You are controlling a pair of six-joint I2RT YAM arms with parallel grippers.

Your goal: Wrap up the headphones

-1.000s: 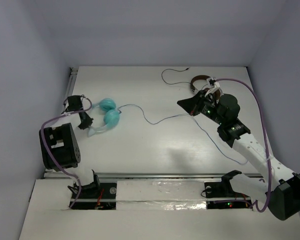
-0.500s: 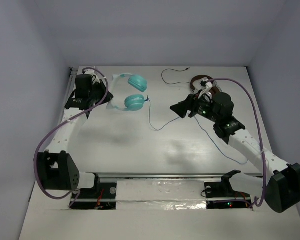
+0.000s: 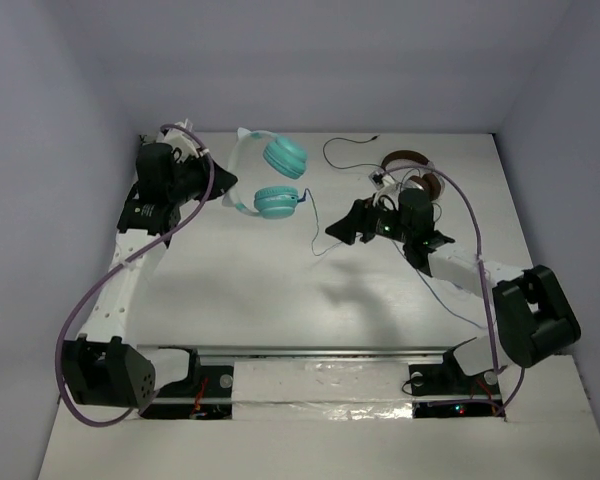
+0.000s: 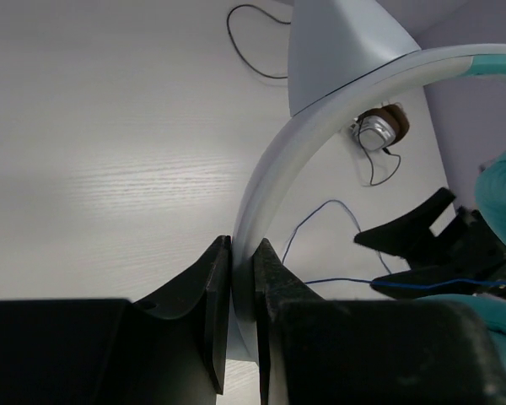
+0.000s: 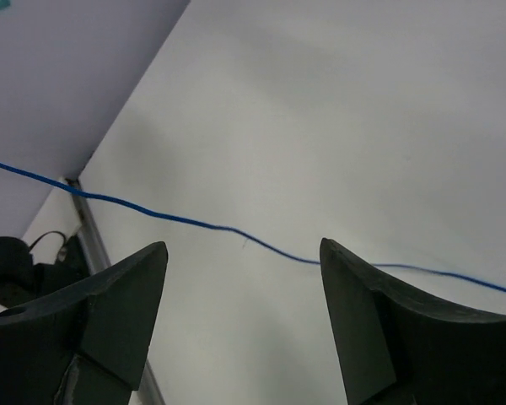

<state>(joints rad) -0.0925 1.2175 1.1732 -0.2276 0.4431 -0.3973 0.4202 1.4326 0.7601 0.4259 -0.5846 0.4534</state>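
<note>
The left claw (image 4: 242,250) is nearly closed, its two fingers pinching the white headband (image 4: 320,126) of the headphones (image 3: 276,202) between them. From the pinch the band arches up and away beyond the fingertips. In the top view both teal cups sit out past the claw's tips, on the side toward the right claw (image 3: 342,228), one cup farther from the arm bases than the other. The wrist view shows the table (image 3: 260,300) well below the band, so the headphones appear to be held above it. The thin blue cable (image 3: 313,232) drops from the nearer cup, bends, and runs to the right claw. That claw (image 5: 243,246) is spread wide. In its own wrist view the cable (image 5: 236,229) crosses the gap just beyond the fingertips, from one finger's side to the other. Whether it touches either finger cannot be told. Behind the right claw the cable trails on over the table toward the arm's base. The brown headphones (image 3: 415,170) lie on the table behind and to the far side of the right claw, and their black cable (image 3: 342,152) loops nearby.
</note>
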